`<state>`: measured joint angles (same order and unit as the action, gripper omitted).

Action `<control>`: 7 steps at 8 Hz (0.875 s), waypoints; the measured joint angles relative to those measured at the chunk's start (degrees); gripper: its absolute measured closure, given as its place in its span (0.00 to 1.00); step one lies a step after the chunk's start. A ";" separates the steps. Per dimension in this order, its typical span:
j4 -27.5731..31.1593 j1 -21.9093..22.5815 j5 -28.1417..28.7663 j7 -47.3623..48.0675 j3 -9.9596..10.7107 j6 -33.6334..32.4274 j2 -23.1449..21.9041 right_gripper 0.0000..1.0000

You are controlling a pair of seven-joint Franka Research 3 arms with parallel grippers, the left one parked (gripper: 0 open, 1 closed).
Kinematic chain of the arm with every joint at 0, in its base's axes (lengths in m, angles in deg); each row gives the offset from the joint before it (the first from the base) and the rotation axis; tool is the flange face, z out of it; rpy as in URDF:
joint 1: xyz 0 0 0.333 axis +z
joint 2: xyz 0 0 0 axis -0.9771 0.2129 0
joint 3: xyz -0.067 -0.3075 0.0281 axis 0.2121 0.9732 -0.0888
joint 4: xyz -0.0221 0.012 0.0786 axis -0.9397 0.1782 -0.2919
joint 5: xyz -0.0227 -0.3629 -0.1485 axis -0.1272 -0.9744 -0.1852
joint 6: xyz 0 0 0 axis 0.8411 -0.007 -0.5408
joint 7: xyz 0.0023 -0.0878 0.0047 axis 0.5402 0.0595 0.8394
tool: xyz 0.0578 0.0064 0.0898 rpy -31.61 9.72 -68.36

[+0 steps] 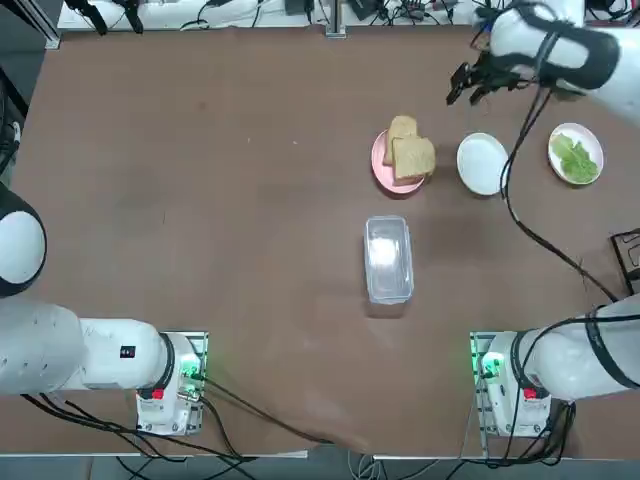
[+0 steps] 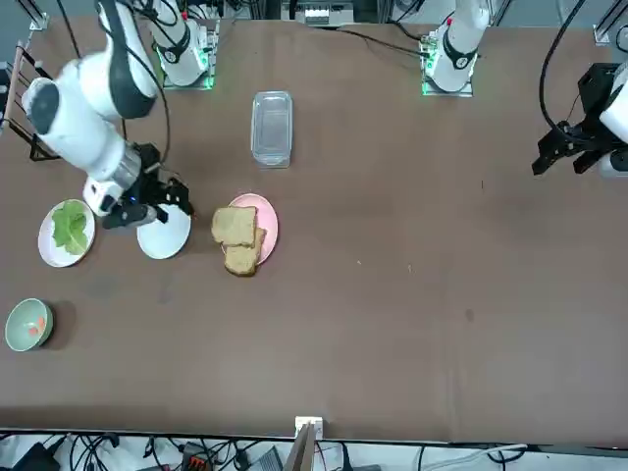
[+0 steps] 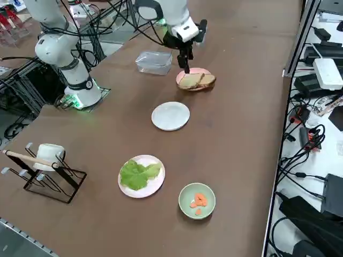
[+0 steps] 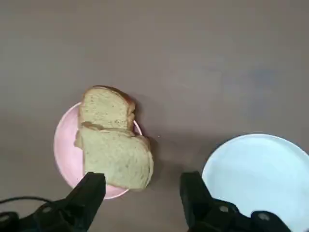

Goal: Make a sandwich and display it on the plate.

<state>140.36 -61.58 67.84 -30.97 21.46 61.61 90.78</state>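
Two crusted tan toast slices (image 1: 408, 150) overlap on the round pink plate (image 1: 382, 163) at the frame's upper middle, beside the smooth white plate (image 1: 482, 164); the right claw (image 1: 466, 85) hovers wide open, empty.

Right gripper (image 2: 167, 209) up off the table, fingers apart and empty, near the edge of the bare white plate (image 2: 163, 238). Just beside that, a pink plate (image 2: 267, 218) with two toast slices (image 2: 237, 238) overlapping, the lower one hanging past the rim; on the other side, a second white plate (image 2: 47, 238) with lettuce (image 2: 70, 227). Pale-green bowl (image 2: 27, 325) with orange carrot bits (image 2: 35, 329) nearer the camera, clear lidded container (image 2: 272, 128) farther up the brown table (image 2: 412, 255).
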 joint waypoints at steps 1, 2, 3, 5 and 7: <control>1.39 1.16 1.08 -0.11 -0.03 3.45 2.36 0.05; 1.83 2.18 3.21 -0.33 -0.05 5.81 5.03 0.08; 1.78 3.08 4.70 -0.70 -0.08 7.96 7.71 0.10; 1.53 4.60 5.22 -0.73 -0.11 10.70 11.49 0.11; 1.31 4.69 5.23 -0.73 -0.07 10.97 12.80 0.11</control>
<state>141.67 -56.89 73.06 -31.71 21.39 72.58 103.58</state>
